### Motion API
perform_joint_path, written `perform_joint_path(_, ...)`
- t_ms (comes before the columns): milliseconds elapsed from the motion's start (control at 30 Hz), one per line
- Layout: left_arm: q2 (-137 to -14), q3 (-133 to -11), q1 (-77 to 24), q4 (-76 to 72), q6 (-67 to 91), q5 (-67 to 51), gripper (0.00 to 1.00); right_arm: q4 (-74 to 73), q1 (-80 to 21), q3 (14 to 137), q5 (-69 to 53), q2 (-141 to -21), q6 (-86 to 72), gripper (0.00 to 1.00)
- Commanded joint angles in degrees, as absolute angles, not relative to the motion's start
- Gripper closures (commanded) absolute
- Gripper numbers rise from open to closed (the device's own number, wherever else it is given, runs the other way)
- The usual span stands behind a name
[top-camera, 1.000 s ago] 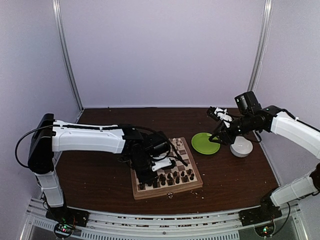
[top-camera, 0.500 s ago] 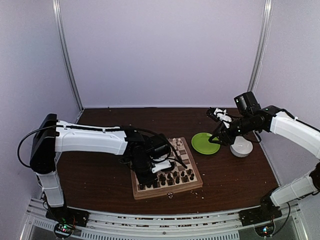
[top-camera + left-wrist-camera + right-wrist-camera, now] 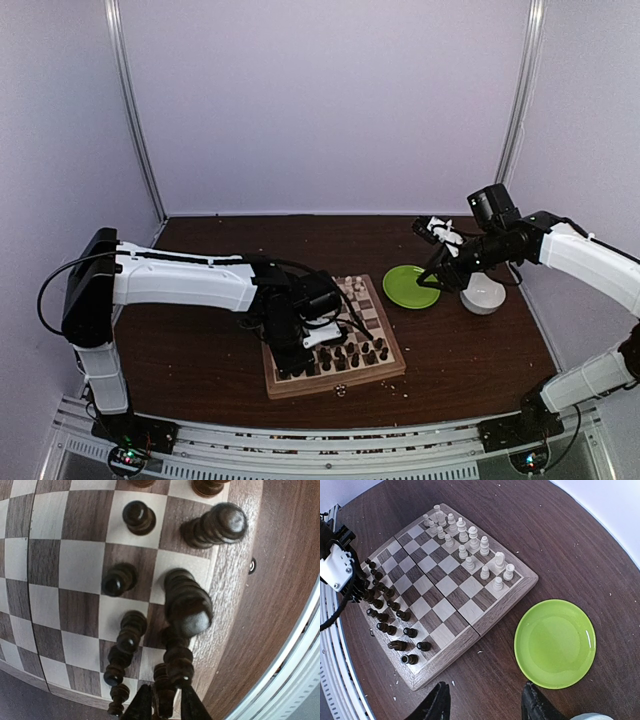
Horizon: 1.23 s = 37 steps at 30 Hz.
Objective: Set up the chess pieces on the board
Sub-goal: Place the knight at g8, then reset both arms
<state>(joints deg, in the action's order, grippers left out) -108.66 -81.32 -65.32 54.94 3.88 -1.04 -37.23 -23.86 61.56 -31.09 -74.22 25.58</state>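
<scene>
1. Dark brown table, enclosed by pale lilac walls; light specks lie scattered on it, too small to identify.
2. Board: lies open and flat at mid-table, towards the near edge. Light and dark wood chequers, thick box edge.
3. Cream pieces: stand upright in two rough rows along the board's far side, slightly uneven.
4. Dark pieces: stand in two rows along the near side, tiny turned wood, glossy brown. The middle ranks are bare.
5. Left jaws: low over the near left corner of the board. They are parted only narrowly, with one dark piece standing between them. Whether they grip it cannot be told.
6. Right jaws: spread wide with nothing between them, hanging above the table just beside the plate.
7. Plate: green, round and bare. Bowl: white, contents not visible.
8. Progress, as judged: setup is nearly complete. Both armies appear placed, though an exact count is not possible. What remains is probably the piece at the left jaws, plus any straightening.
</scene>
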Motion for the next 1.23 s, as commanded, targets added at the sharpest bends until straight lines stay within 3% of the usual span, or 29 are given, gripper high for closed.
perform_joint_path(0, -106.3, -82.2, -65.6, 54.9, 3.7, -1.0, 0.75, -38.0, -23.7, 62.9, -31.7, -74.4, 26.1, 0.51)
perform_joint_path(300, -98.7, -87.4, -64.6, 60.7, 3.2, 2.7, 0.67, -39.6, -23.7, 65.0, -29.9, -73.6, 25.9, 0.51)
perform_joint_path(400, -93.1, -89.6, -62.0, 61.8, 2.1, 6.4, 0.58, -40.4, -23.6, 66.8, -28.1, -71.7, 25.9, 0.52)
perform_joint_path(500, -86.9, -90.0, -57.7, 60.6, -0.7, 8.1, 0.39, -40.6, -23.2, 68.5, -24.7, -69.3, 25.2, 0.54)
perform_joint_path(567, -82.6, -88.9, -53.5, 57.0, -1.7, 10.0, 0.07, -39.6, -22.5, 69.2, -21.4, -67.4, 22.9, 0.54)
perform_joint_path(600, -80.9, -88.2, -51.2, 54.7, -2.2, 10.6, 0.03, -38.1, -21.9, 69.1, -19.4, -66.4, 20.9, 0.53)
perform_joint_path(667, -77.8, -85.5, -46.2, 48.3, -1.9, 13.1, 0.02, -33.4, -21.4, 67.6, -14.2, -63.6, 15.7, 0.45)
perform_joint_path(700, -76.1, -83.1, -43.9, 43.3, -1.1, 16.1, 0.02, -31.1, -21.3, 66.4, -12.5, -62.2, 14.0, 0.33)
perform_joint_path(733, -74.5, -80.1, -41.4, 37.8, -0.4, 18.0, 0.02, -29.2, -21.4, 64.7, -11.9, -60.9, 12.8, 0.05)
perform_joint_path(767, -73.2, -77.1, -40.0, 30.9, -0.3, 19.9, 0.02, -26.7, -21.3, 62.9, -11.2, -59.7, 11.4, 0.0)
perform_joint_path(967, -70.3, -67.2, -37.4, 17.7, 2.8, 28.4, 0.02, -14.7, -20.9, 53.2, 1.1, -54.8, 3.3, 0.01)
perform_joint_path(1200, -66.6, -60.5, -35.9, 13.1, 3.6, 31.7, 0.02, -6.3, -15.5, 44.5, 1.5, -50.5, 2.8, 0.01)
